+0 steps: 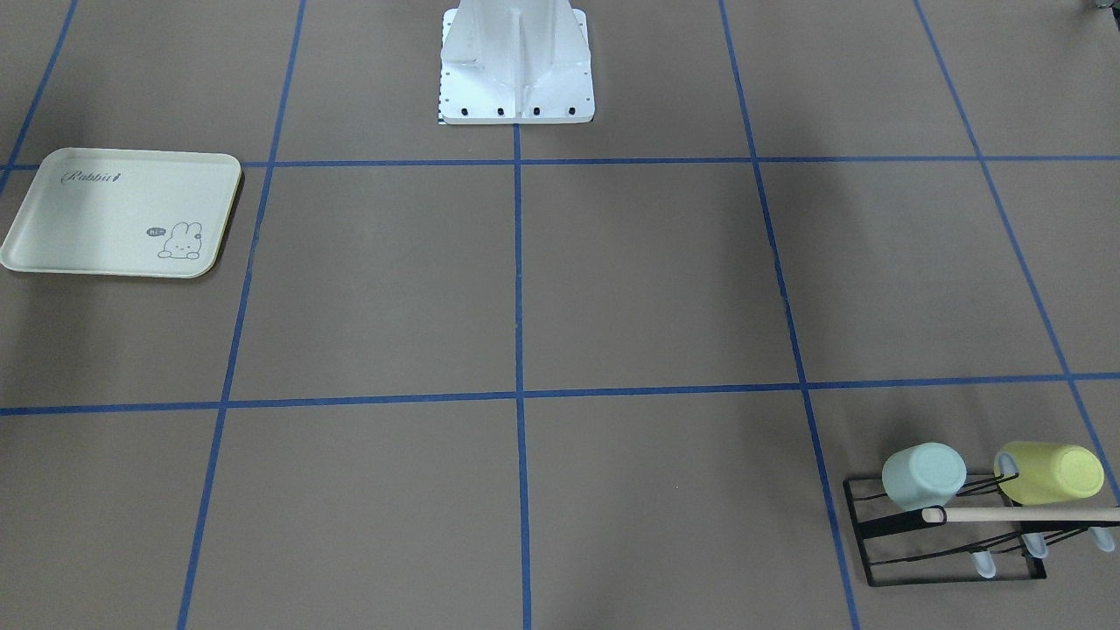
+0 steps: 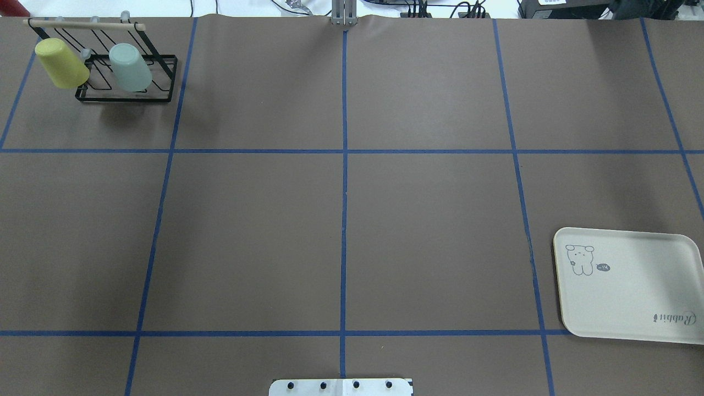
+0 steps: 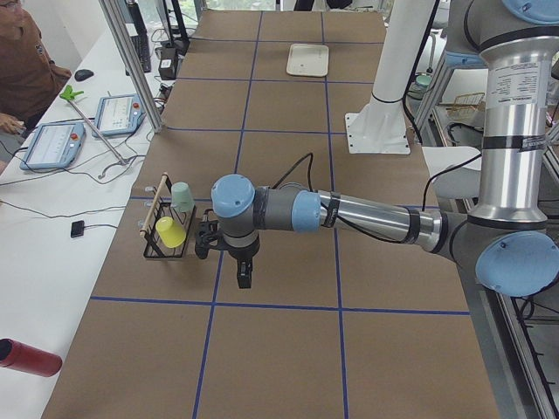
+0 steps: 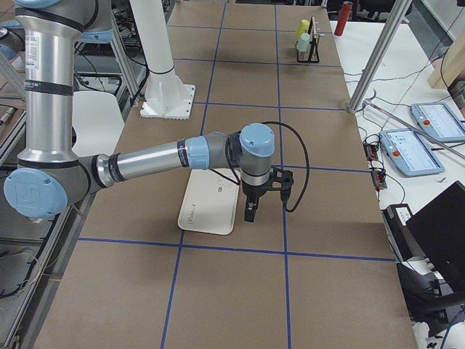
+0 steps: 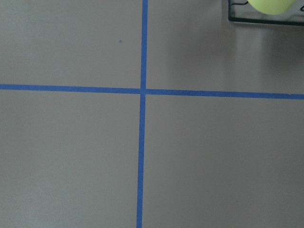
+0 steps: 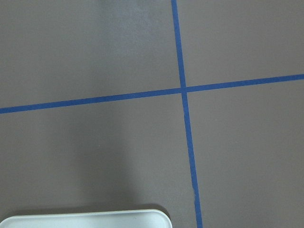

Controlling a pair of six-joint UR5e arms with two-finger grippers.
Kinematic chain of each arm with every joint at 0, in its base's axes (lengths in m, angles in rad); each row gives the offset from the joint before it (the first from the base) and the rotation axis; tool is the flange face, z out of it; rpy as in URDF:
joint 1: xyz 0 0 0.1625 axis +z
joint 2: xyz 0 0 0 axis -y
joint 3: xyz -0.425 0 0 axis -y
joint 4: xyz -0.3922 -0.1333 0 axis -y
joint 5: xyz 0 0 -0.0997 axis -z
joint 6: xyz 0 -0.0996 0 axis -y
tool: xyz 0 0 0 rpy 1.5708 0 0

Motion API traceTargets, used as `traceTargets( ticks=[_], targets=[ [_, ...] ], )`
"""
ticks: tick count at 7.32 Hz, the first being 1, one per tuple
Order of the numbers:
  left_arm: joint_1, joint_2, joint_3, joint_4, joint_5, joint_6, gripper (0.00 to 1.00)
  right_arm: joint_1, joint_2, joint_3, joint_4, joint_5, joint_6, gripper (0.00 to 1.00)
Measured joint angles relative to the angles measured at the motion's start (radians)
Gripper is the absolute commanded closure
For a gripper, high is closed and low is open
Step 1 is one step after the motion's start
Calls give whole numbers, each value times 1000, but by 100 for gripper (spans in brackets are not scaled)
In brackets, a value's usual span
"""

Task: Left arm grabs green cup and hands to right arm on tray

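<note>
Shows green cup [image 1: 923,475] on wire rack [image 1: 891,523], tray [image 1: 96,219] well apart. Cannot tell finger state: left gripper [image 3: 244,278], right gripper [image 4: 249,214].

Seen from the robot's side, the wire rack [image 2: 126,100] stands in the far left corner of the tabletop [image 2: 429,220]. Two cups hang on it side by side: the outer cup [image 2: 61,63] at the rack's left end, the inner cup [image 2: 130,67] to its right. The tray [image 2: 638,291] lies flat at the near right. The robot's base [image 2: 341,388] sits mid-way along the near edge. The left arm [image 3: 367,218] reaches out, its pincer [image 3: 244,275] above the tabletop near the rack, on the robot's side. The right arm's [image 4: 145,163] pincer [image 4: 250,212] hangs just beside the tray.
</note>
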Motion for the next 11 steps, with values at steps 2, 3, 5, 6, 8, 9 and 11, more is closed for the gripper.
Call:
traceTargets(
  ticks=[2,3,5,6,8,9,11],
  targets=[
    [0,18,9,-28,-7,26,0,0,1,-24,1,0,2,0],
    [0,27,11,-39,-17,34,0,0,1,-29,2,0,2,0],
    [0,33,8,-46,-27,40,0,-1,1,-31,3,0,2,0],
    [1,34,7,-47,-28,41,0,-2,3,-32,3,0,3,0],
    [1,34,5,-58,-50,44,0,-5,9,-41,3,1,6,0],
    [2,34,8,-93,-70,43,0,-8,11,-53,2,9,6,0],
    [6,45,7,-169,-108,39,0,-28,13,-64,3,29,4,0]
  ],
)
